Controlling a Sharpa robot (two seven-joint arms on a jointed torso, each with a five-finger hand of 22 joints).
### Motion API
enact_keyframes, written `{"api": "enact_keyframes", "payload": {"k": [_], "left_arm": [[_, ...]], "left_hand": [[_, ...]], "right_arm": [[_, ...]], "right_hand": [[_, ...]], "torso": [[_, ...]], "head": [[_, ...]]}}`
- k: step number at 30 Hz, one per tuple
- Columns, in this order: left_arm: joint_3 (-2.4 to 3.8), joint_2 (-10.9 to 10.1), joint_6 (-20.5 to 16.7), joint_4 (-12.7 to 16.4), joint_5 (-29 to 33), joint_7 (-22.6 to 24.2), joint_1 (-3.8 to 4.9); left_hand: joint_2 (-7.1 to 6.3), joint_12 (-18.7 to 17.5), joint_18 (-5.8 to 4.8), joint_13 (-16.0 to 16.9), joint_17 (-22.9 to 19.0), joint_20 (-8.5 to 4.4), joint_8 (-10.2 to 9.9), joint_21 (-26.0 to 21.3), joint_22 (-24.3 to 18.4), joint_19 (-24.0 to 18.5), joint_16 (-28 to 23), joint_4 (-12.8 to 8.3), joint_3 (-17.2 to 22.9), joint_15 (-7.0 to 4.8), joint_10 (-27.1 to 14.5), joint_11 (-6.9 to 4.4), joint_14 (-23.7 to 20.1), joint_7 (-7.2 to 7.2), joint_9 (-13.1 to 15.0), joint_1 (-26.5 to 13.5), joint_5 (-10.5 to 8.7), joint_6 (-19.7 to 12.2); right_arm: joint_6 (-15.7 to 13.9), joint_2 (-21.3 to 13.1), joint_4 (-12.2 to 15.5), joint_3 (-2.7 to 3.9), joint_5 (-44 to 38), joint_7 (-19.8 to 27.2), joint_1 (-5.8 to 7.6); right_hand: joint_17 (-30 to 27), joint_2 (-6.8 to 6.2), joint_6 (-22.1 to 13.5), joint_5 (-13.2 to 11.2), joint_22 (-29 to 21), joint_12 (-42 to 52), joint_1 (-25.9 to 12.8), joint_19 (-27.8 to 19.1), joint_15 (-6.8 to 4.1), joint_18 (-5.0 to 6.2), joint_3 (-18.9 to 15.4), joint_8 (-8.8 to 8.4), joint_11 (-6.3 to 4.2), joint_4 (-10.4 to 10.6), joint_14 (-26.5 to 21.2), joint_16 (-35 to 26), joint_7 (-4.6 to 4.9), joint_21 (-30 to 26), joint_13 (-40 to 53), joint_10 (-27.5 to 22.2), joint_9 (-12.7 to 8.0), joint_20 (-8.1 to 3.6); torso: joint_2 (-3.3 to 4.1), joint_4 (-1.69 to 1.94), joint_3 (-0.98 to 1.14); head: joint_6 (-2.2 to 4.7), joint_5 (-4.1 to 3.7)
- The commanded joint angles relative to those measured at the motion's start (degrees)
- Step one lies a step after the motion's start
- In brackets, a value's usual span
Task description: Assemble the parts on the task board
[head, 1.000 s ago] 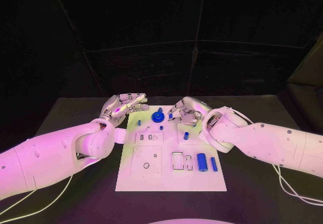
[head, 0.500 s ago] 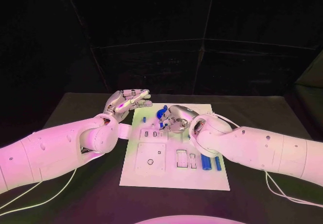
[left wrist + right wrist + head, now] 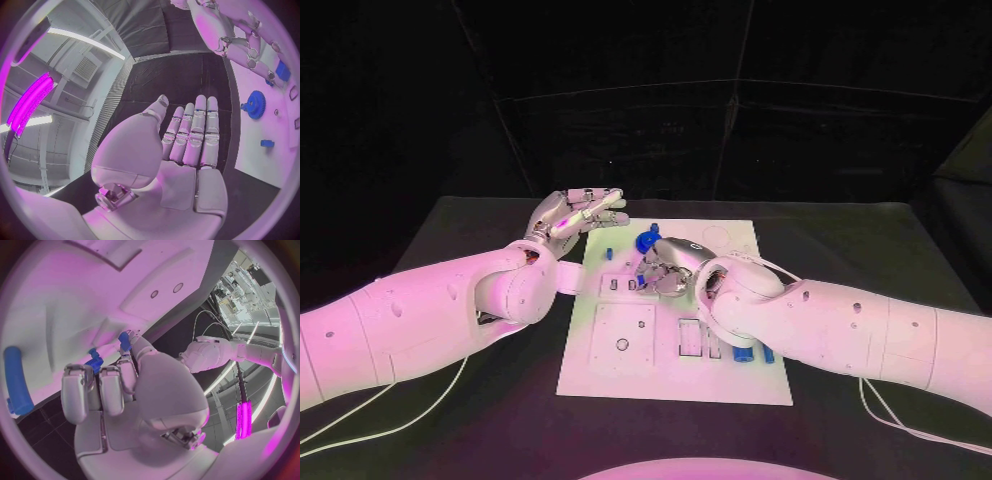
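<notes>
The white task board (image 3: 669,380) lies mid-table. A blue gear (image 3: 648,240) stands near its far edge, with a small blue peg (image 3: 609,254) to its left. My right hand (image 3: 669,268) hovers just nearer than the gear, fingers curled, pinching a small blue part (image 3: 124,341) at its fingertips. In the left wrist view that hand (image 3: 245,41) shows a blue piece (image 3: 281,70) at its fingers, beyond the gear (image 3: 254,104). My left hand (image 3: 580,214) floats by the board's far left corner, fingers (image 3: 195,131) straight and apart, holding nothing.
Two blue cylinders (image 3: 766,354) lie at the board's right side, partly hidden under my right forearm; one long cylinder (image 3: 16,381) runs beside the right hand. Rectangular slots (image 3: 691,338) and a round hole (image 3: 622,345) mark the board's near half. Black table (image 3: 862,250) surrounds it.
My right hand has moved left over the board and a little nearer, away from the gear's right side. The left hand has barely moved. The camera shifted early on.
</notes>
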Motion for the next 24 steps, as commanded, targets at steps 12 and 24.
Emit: {"api": "enact_keyframes", "payload": {"k": [12,24], "left_arm": [[0.06,0.3,0.3,-0.3,0.0,0.4,0.12],[0.05,0.4,0.4,-0.5,0.0,0.4,0.11]], "left_hand": [[0.40,-0.4,0.33,-0.1,0.1,-0.02,-0.4,-0.3,-0.1,0.3,-0.4,-0.2,0.1,-0.19,0.5,0.01,0.4,-0.18,-0.1,0.3,0.20,0.4],[0.40,-0.4,0.33,-0.1,0.1,-0.02,-0.4,-0.3,-0.1,0.3,-0.4,-0.2,0.1,-0.19,0.5,0.01,0.4,-0.18,-0.1,0.3,0.20,0.4]], "right_arm": [[-1.0,1.2,-0.8,0.04,-2.5,-1.1,-0.66],[1.3,1.1,-1.4,0.04,-2.7,-2.3,-0.72]], "right_hand": [[3.5,-0.15,1.4,0.4,8.3,0.0,0.1,0.8,-0.44,-0.53,0.5,0.35,-0.76,0.1,3.6,-0.4,-0.81,0.2,0.0,0.5,0.2,-0.38],[3.4,-0.51,1.1,0.4,8.2,-0.2,-0.2,0.7,-0.38,-0.50,0.7,0.15,-0.65,0.2,3.6,-0.5,-0.67,0.1,-0.2,0.3,0.1,-0.35]], "torso": [[-0.03,0.06,-0.02],[-0.02,0.03,0.00]], "head": [[-0.09,0.07],[-0.36,-0.15]]}}
